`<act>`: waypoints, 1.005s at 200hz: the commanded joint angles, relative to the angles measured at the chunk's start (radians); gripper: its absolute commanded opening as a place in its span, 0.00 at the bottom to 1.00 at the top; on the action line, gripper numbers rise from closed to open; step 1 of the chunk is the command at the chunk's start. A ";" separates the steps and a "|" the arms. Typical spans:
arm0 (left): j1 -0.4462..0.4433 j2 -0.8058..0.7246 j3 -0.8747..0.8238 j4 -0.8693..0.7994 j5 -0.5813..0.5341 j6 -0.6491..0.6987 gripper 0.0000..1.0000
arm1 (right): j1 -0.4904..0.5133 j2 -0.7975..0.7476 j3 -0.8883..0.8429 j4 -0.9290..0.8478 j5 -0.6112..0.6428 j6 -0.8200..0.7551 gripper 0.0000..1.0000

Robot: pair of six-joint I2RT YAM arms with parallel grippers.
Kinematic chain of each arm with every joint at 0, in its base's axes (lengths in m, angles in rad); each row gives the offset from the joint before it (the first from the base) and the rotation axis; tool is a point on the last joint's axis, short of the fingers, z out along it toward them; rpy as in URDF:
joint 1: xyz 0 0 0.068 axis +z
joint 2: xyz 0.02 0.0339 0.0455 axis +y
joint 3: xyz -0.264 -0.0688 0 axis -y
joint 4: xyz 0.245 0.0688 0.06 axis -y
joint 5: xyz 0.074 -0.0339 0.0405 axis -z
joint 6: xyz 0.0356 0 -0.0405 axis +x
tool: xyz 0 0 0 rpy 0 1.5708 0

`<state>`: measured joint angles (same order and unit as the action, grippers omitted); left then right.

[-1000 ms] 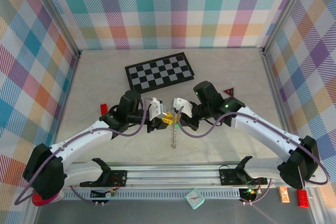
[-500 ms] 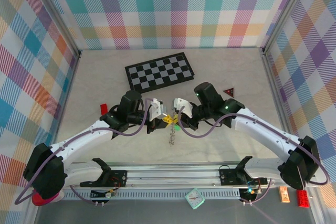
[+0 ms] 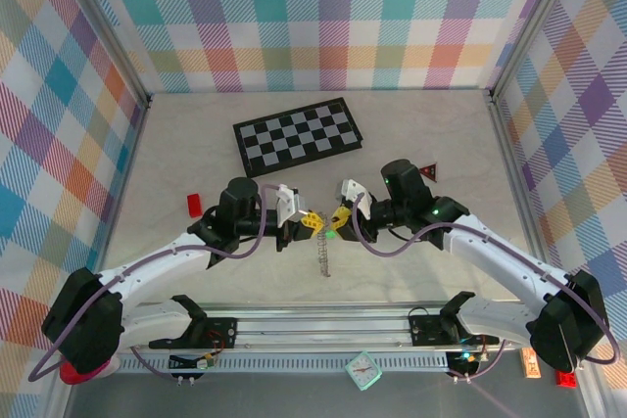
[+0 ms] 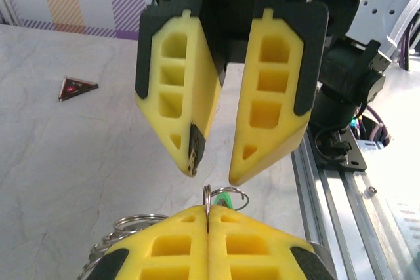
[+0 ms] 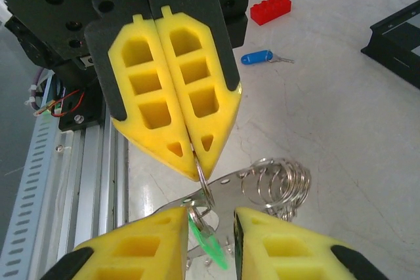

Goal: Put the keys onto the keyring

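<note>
Left pincer [image 5: 198, 165] is clenched on the keyring [image 5: 275, 181] wire, holding it steady above the near middle of the tabletop [image 5: 341, 136], probably so the released right pincer [image 5: 211, 213] can work the green key [image 5: 211, 247] beside it.

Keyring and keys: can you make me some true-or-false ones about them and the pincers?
1. The left pincer is shut on a thin ring of the keyring. True.
2. The right pincer is squeezed shut. False: its fingers stand apart.
3. The blue key hangs on the keyring. False: it lies on the table, near the red toy brick.
4. The green key is right by the ring that the left pincer holds. True.
5. The chessboard lies under the pincers. False: it lies farther back on the table.
</note>
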<state>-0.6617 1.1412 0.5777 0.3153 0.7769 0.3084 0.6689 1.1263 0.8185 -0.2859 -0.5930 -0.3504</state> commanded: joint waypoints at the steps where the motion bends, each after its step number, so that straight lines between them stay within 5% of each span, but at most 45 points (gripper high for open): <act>1: -0.012 -0.015 -0.012 0.135 0.042 -0.056 0.00 | 0.004 -0.013 -0.012 0.059 -0.044 0.032 0.24; 81: -0.012 -0.001 -0.021 0.175 0.012 -0.120 0.00 | 0.004 -0.177 -0.116 0.153 0.169 0.015 0.29; 166: -0.012 0.015 -0.018 0.205 0.014 -0.134 0.00 | 0.009 -0.065 -0.094 0.152 -0.012 0.053 0.32; 201: -0.012 0.016 -0.018 0.212 0.012 -0.137 0.00 | 0.025 -0.026 -0.082 0.164 -0.007 0.053 0.20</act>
<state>-0.6617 1.1564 0.5648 0.4561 0.7731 0.1787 0.6819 1.0801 0.7109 -0.1532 -0.5545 -0.3027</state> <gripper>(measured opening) 0.046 0.240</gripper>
